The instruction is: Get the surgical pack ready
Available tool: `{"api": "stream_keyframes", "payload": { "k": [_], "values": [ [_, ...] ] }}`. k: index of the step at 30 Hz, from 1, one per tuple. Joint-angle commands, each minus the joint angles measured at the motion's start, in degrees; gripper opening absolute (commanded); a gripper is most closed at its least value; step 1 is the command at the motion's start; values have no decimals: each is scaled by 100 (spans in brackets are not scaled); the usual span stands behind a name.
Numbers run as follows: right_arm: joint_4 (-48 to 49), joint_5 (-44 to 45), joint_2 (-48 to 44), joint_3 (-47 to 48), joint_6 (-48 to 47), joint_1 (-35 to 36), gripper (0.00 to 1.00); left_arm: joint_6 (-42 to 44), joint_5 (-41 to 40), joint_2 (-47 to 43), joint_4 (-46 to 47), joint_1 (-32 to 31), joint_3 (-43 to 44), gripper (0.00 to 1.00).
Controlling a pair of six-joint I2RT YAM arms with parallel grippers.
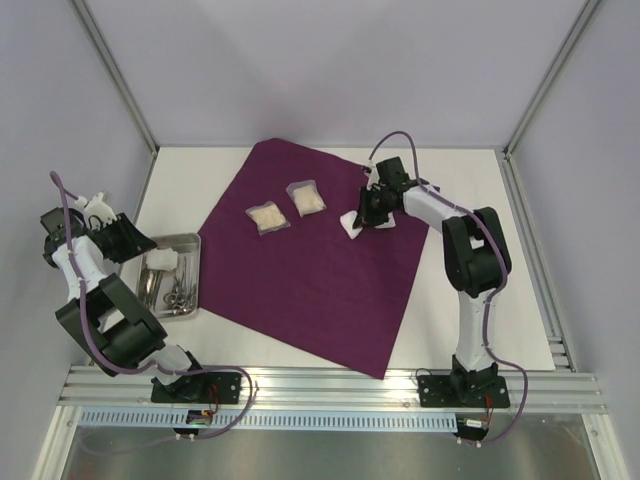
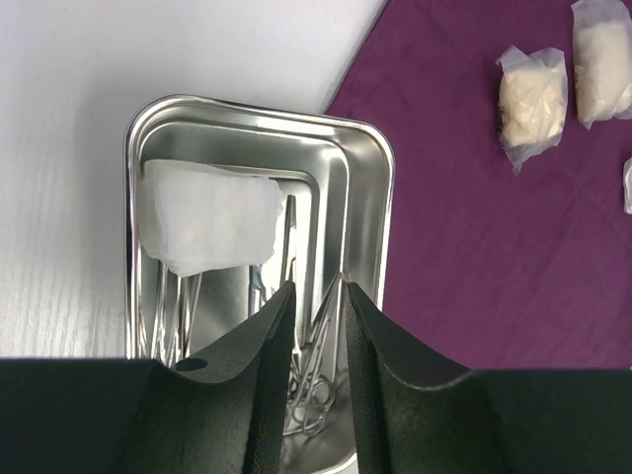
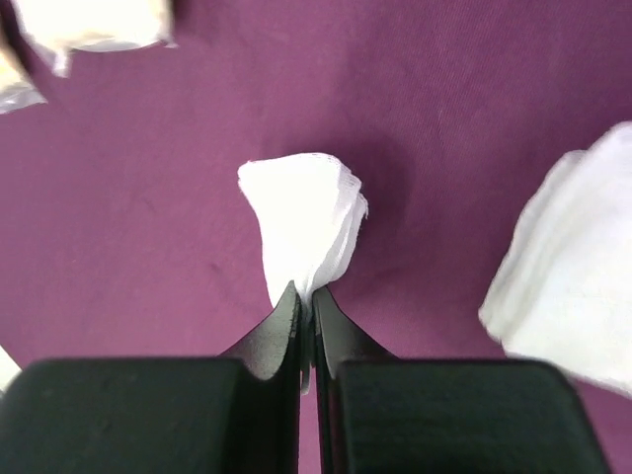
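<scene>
The surgical pack (image 1: 310,270) is a plum-purple drape lying spread as a big square sheet on the table. Two clear packets of gauze (image 1: 268,218) (image 1: 307,198) lie on its far part. My right gripper (image 1: 368,215) is over the drape's right corner. In the right wrist view it (image 3: 304,294) is shut on a folded white gauze pad (image 3: 301,222) that hangs over the drape (image 3: 148,197). My left gripper (image 1: 135,240) hovers over a steel tray (image 1: 190,240). Its jaws (image 2: 316,291) stand slightly apart and hold nothing.
The tray (image 2: 257,111) holds a white gauze pad (image 2: 207,227) and several steel scissor-type instruments (image 2: 316,385). A second white pad (image 3: 568,267) lies on the drape just right of the held one. Metal frame posts stand at the table's back corners.
</scene>
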Motion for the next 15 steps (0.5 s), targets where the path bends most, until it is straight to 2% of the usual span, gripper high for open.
{"api": "stream_keyframes", "payload": {
  "k": [1, 5, 15],
  "values": [
    [486, 226, -845, -280, 28, -43, 0, 124, 126, -305, -134, -20, 37, 35],
    [742, 376, -1162, -606, 240, -368, 1, 133, 214, -349, -204, -12, 19, 35],
    [1155, 244, -855, -685, 617, -870, 0, 63, 162, -385, -143, -12, 19, 35]
  ]
}}
